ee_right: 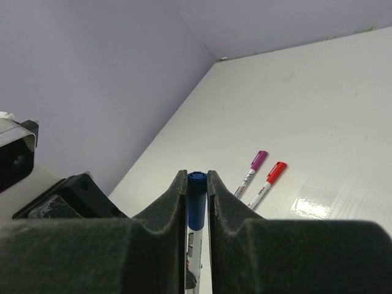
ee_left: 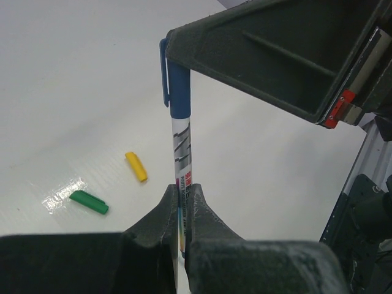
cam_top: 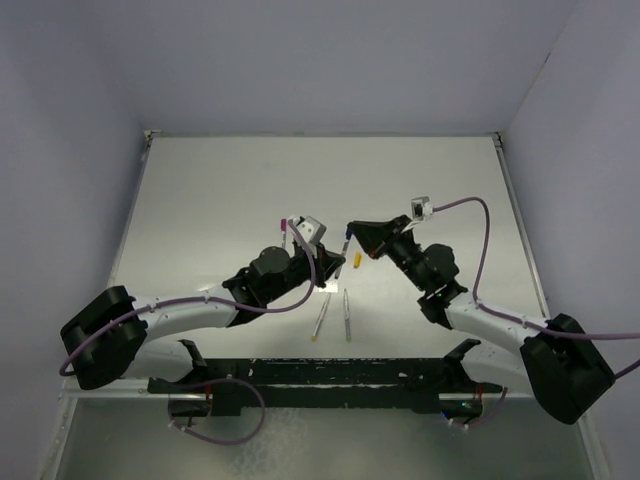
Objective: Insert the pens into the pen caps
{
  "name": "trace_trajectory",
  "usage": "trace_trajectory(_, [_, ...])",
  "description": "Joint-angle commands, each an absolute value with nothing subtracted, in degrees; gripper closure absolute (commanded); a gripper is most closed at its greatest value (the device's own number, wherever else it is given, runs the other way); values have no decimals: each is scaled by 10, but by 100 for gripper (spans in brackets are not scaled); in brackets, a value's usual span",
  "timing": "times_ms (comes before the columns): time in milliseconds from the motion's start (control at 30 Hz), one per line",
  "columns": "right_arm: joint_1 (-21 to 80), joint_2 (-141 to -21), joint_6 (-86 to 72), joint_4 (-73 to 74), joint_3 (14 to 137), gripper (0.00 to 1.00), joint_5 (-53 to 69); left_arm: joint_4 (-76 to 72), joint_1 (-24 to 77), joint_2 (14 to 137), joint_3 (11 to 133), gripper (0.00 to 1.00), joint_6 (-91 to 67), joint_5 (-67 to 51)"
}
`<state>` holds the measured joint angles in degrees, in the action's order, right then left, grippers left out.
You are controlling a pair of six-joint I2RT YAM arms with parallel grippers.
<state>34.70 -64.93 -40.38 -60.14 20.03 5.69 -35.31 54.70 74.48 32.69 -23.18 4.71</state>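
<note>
Nearest the arm bases, a loose pen (cam_top: 321, 318) and a second pen (cam_top: 347, 315) lay side by side on the table (cam_top: 220, 200), on the base side of the held pen (ee_left: 182, 153). The left gripper (ee_left: 183, 191) was clamped narrowly on that held pen's barrel. At its far end the right gripper (ee_right: 196, 177) pinched the blue cap (ee_left: 179, 92), which seemed seated, though how fully I could not tell. The yellow cap (ee_left: 136, 166) lay just beside the held pen, the green cap (ee_left: 89, 202) slightly farther out on the same side. Beyond the held pen, a purple-capped pen (ee_right: 251, 173) and a red-capped pen (ee_right: 267, 184) lay together.
</note>
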Motion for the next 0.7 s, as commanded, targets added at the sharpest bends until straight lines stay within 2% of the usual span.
trace_trajectory(0, [372,-672,-387,-469,181,100,145,-549,529,719,406,100,-216,85])
trace_trajectory(167, [372,-651,-375,-429,231,99,121,-449,530,726,407,100,-225,85])
trace_trajectory(233, [372,-627,-360,-401,263,90,81,-417,529,731,396,100,-233,88])
trace_trajectory(300, [371,-598,-342,-370,289,74,33,-390,530,733,380,100,-244,96])
trace_trajectory(400, [371,-547,-322,-357,303,56,-33,-360,530,734,353,100,-251,111])
trace_trajectory(667, [371,-441,-300,-234,320,32,-138,-258,516,789,372,100,-248,161])
